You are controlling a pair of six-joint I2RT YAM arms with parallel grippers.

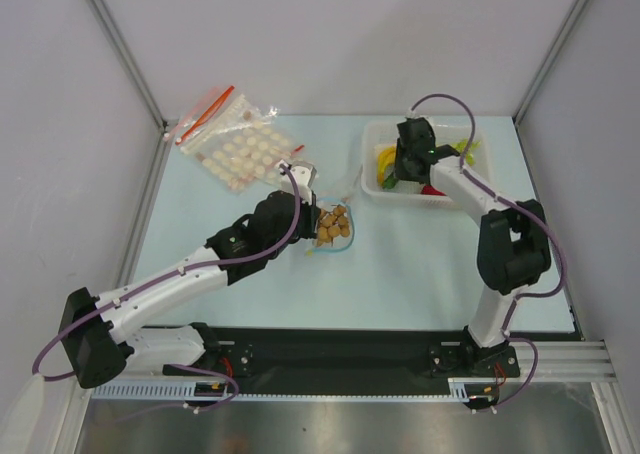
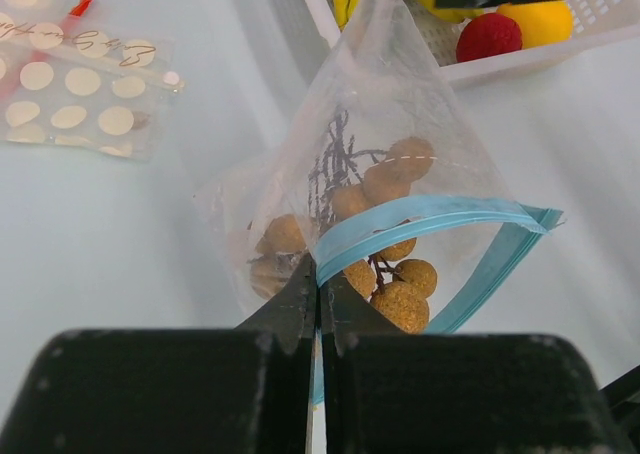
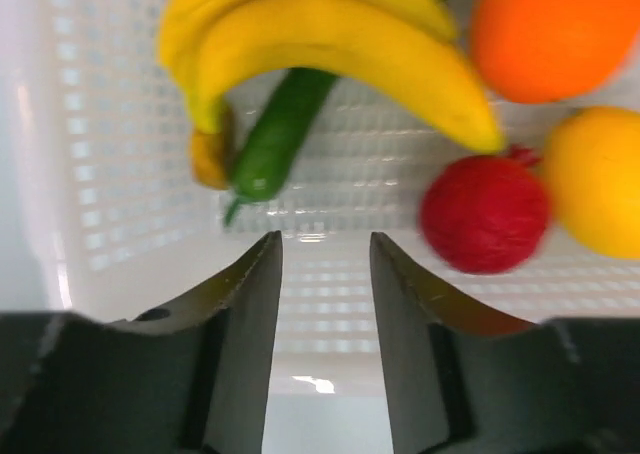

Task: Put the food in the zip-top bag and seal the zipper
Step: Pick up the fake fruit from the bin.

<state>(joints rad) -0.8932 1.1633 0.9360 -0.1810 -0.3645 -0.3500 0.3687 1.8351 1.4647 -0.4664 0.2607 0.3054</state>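
Left of the zip-top bag (image 2: 380, 104), a disc-filled bag (image 2: 80, 94) lay on the bench (image 2: 110, 244). Our left fingers (image 2: 318, 286) were pinched shut on the bag's zipper (image 2: 430, 214), its mouth gaping, and the tan fruits (image 2: 400, 304) sat inside. Right of the bag, the red fruit (image 3: 485, 214) lay in the white basket (image 3: 100, 124) beside bananas (image 3: 330, 44), with our right fingers (image 1: 405, 172) spread and empty above it. We judged the job half done: the red fruit, then sealing.
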